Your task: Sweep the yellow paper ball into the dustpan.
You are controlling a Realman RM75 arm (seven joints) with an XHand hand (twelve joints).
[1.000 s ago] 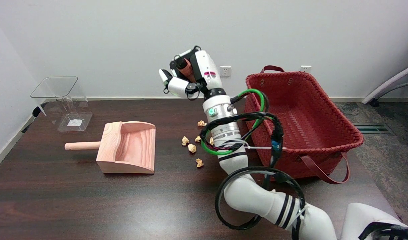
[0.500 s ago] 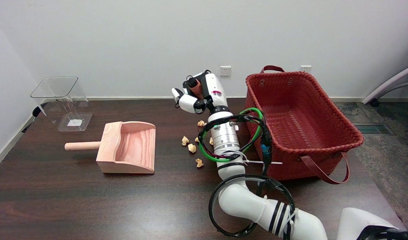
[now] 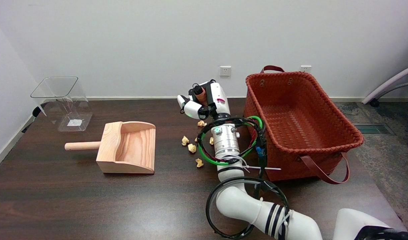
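Note:
Several small yellow paper balls lie on the dark table; the one farthest back (image 3: pixel 201 123) sits just below my hand, others (image 3: pixel 191 148) lie to the left of my forearm, and the nearest one (image 3: pixel 199 162) is by my wrist. The wooden dustpan (image 3: pixel 127 146) rests to their left, its mouth facing the balls and its round handle (image 3: pixel 82 145) pointing left. My right hand (image 3: pixel 204 100) hovers over the back of the table above the farthest ball and grips a brown cylindrical handle (image 3: pixel 200 94). What hangs below the handle is hidden by the hand.
A large red woven basket (image 3: pixel 344 140) stands right beside my forearm on the right. A clear plastic container (image 3: pixel 62 103) stands at the back left. Green and black cables (image 3: pixel 230 140) loop around my wrist. The table's back edge meets the wall just behind the hand.
My right hand has come down and moved a little to the right with the brown handle, from high in front of the wall to low over the farthest paper ball. Balls and dustpan have not moved.

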